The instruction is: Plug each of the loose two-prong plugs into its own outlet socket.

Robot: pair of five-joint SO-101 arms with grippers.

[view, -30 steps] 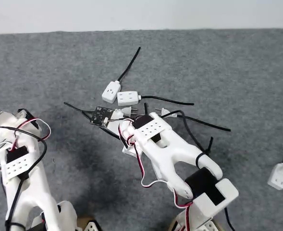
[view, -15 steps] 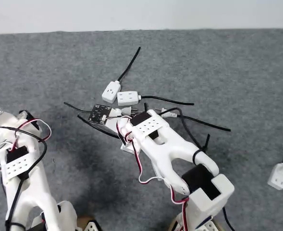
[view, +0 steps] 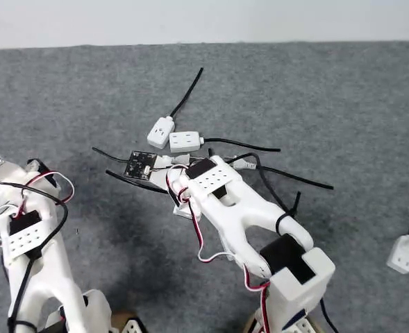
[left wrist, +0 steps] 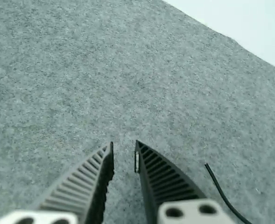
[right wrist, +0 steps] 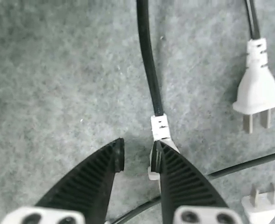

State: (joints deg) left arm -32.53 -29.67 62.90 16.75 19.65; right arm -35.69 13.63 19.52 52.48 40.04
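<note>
Grey felt worktop: carries every cord, plug and socket.
Left fingers: slightly apart, holding nothing, over bare felt; a black cord lies off to one side of them.
Paired sockets: first socket just beside second socket, both white, ahead of the right fingers.
Right fingers: apart, clamped on nothing.
Nearest plug: white, lying at the fingertips against one finger's inner edge.
Second plug: two prongs, flat, outside the right fingers.
Far socket: well apart from both pairs of fingers.
</note>
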